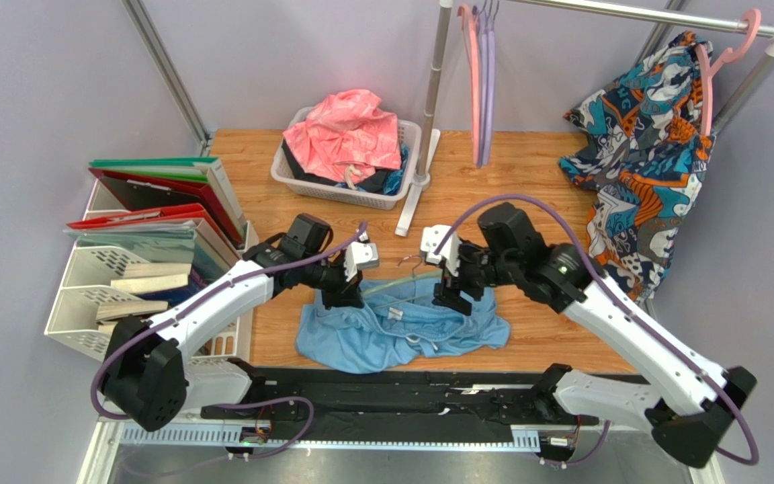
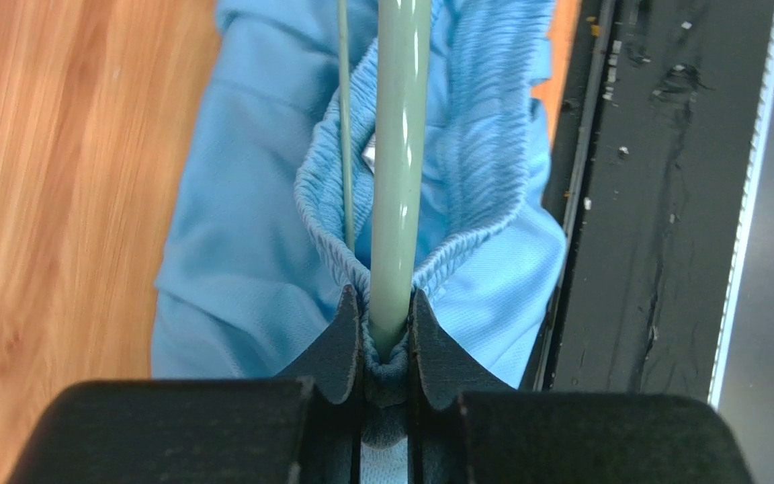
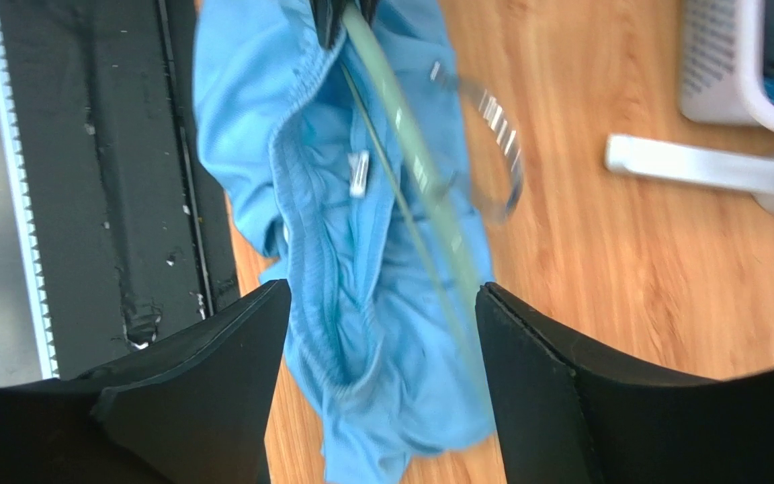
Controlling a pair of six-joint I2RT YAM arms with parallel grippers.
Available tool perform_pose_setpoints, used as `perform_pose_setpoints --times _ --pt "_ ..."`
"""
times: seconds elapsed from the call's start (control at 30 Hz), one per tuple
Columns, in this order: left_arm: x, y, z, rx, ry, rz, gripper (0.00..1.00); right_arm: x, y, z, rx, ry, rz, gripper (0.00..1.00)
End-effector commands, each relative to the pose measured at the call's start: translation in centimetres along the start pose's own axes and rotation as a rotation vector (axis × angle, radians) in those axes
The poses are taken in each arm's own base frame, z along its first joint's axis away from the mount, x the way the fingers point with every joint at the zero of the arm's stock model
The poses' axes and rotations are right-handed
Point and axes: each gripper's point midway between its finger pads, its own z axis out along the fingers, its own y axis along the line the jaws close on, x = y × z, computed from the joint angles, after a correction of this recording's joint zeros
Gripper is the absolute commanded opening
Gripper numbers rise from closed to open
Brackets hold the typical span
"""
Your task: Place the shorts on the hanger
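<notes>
From above, my own wrists cover most of what matters. The hanger shows there only as a faint pale line between my two grippers, above the shorts (image 1: pixel 401 328). These are bunched at the lower centre of the wooden tabletop (image 1: pixel 522 171), near the black mat (image 1: pixel 391 388).

My left gripper (image 2: pixel 386 315) is clamped on the hanger (image 2: pixel 399 151), a smooth, round, mint-green plastic bar. A fold of the gathered elastic waistband (image 2: pixel 482 131) is caught in the same pinch. The fingers (image 2: pixel 336 343) hide how much cloth sits between them. A thinner green rod (image 2: pixel 344 101) runs just beside the bar and vanishes behind the waistband.

My right gripper (image 3: pixel 381 294) stands wide apart, with the shorts lying below its black wedge-shaped fingers. No cloth touches either one. In that view the hanger crosses diagonally and is blurred. Its curved hook (image 3: pixel 497 151) is too smeared to judge the material. A small pale tip (image 3: pixel 359 173) sits on the waistband; whether it is a drawstring end or a clip, I cannot tell.

The cloth is thin, matte and light blue, finely ribbed at the waist.
</notes>
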Motion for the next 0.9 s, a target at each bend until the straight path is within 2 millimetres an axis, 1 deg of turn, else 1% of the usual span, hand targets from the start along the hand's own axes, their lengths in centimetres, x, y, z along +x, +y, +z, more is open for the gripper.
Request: perform_pose_setpoints --times 0.0,0.03,0.07,0.13,0.2,0.27,0.43,0.47,0.5,0.63,0.77,0.8,0.83,0.87 --pt "-0.8 2.4 -1.0 -0.095 -0.058 -0.119 0.00 2.2 -0.9 -2.6 0.169 0.043 0.073 0.73" --pt "-0.7 2.5 -1.0 -0.102 -0.051 -0.127 0.00 3.8 -0.9 -2.4 0.190 0.083 0.084 0.74" --pt "-0.6 2.6 -1.1 -0.107 -0.049 -0.131 0.00 4.3 -0.7 -2.5 0.200 0.084 0.089 0.74" --pt "-0.5 2.5 -1.1 -0.107 -0.047 -0.135 0.00 5.8 -0.4 -1.9 0.199 0.115 0.121 0.73" --pt "-0.5 2.6 -1.1 -0.108 -0.045 -0.134 0.00 6.4 -0.6 -0.9 0.203 0.132 0.163 0.73" --pt "-0.7 2.7 -1.1 -0.106 -0.044 -0.128 0.00 7.4 -1.5 0.3 0.238 0.172 0.220 0.72" --pt "-1.1 2.4 -1.5 -0.107 -0.058 -0.116 0.00 7.6 -3.5 1.9 0.308 0.185 0.262 0.73" --pt "-1.2 2.4 -1.5 -0.106 -0.062 -0.113 0.00 7.8 -4.0 2.4 0.316 0.207 0.276 0.73" --pt "-1.3 2.3 -1.6 -0.105 -0.067 -0.110 0.00 8.0 -4.5 2.6 0.338 0.215 0.307 0.73" --pt "-1.7 2.1 -2.0 -0.112 -0.078 -0.107 0.00 8.3 -5.3 4.3 0.319 0.222 0.350 0.74" --pt "-2.0 2.2 -2.0 -0.113 -0.083 -0.121 0.00 9.8 -4.9 5.5 0.292 0.258 0.378 0.74" --pt "-2.1 2.1 -2.1 -0.111 -0.085 -0.121 0.00 11.0 -5.0 5.7 0.322 0.282 0.391 0.74" --pt "-2.2 2.2 -2.1 -0.110 -0.086 -0.118 0.00 11.4 -5.1 5.8 0.338 0.290 0.392 0.74" --pt "-2.2 2.1 -2.1 -0.110 -0.086 -0.117 0.00 12.7 -5.2 5.8 0.366 0.312 0.395 0.73"
